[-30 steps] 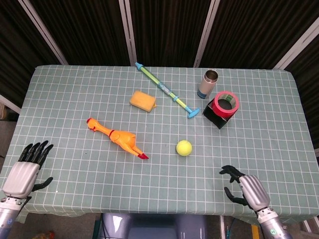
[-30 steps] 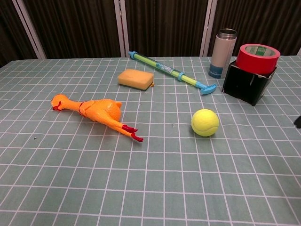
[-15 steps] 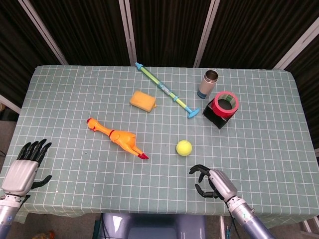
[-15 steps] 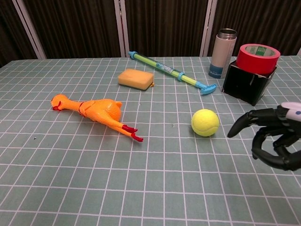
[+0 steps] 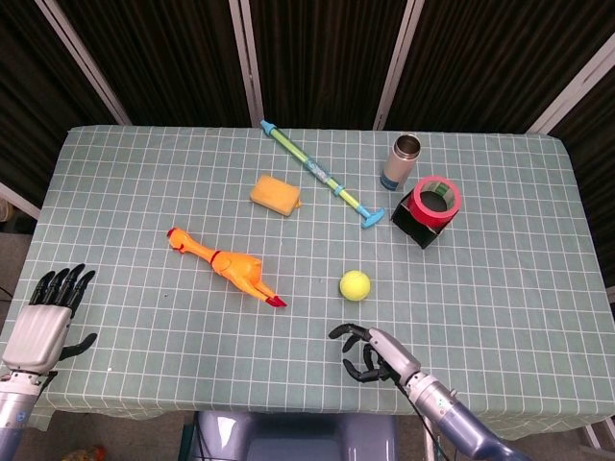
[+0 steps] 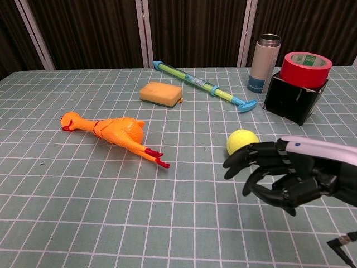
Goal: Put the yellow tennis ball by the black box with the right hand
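right hand [image 5: 370,351] moved leftward, now near yellow tennis ball [image 5: 355,284], left hand [image 5: 43,325] barely moved

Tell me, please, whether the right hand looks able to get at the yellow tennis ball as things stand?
Probably yes: the right hand is open just short of the yellow tennis ball, with only bare tablecloth between them.

Right hand [image 6: 279,176], left hand [image 5: 43,322]: black fingers, silver-grey backs.
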`<state>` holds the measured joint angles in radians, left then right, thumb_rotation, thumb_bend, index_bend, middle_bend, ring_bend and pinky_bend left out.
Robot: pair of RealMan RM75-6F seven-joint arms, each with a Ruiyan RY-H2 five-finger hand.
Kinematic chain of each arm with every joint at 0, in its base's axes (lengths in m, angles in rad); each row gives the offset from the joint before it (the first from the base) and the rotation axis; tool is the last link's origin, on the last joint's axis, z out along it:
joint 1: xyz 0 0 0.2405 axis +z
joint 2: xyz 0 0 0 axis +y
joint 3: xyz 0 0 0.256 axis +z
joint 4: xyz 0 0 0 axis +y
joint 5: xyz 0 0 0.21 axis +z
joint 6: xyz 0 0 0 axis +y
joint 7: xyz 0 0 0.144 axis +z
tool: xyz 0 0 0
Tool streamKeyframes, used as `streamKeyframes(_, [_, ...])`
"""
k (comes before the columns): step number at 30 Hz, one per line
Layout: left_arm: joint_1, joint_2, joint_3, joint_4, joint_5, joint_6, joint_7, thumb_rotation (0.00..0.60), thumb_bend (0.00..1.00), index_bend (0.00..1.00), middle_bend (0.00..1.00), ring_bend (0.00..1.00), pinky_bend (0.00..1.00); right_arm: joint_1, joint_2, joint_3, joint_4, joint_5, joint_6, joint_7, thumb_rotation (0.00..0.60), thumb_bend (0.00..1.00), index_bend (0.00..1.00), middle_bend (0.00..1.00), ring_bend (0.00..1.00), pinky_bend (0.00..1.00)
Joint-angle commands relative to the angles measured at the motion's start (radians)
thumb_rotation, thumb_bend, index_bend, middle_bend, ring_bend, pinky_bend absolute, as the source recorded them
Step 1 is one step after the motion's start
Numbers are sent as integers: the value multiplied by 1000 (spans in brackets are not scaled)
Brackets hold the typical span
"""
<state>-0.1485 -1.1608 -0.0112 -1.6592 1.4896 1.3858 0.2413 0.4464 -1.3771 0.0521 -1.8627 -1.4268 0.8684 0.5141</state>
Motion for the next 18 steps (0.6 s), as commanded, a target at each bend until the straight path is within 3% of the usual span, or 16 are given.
streamKeyframes(1, [-4,-1,-1,2,-4,-7,1,600,166,0,0,0,7,29,-18,20,21,0,-34,81,600,523,129,170,225,573])
streamKeyframes(18, [-6,-18,-4,3,-40,-19,52,600,166,0,0,0,7,117,-55,45,205,-113,-75,499,600,523,89,135,159,421])
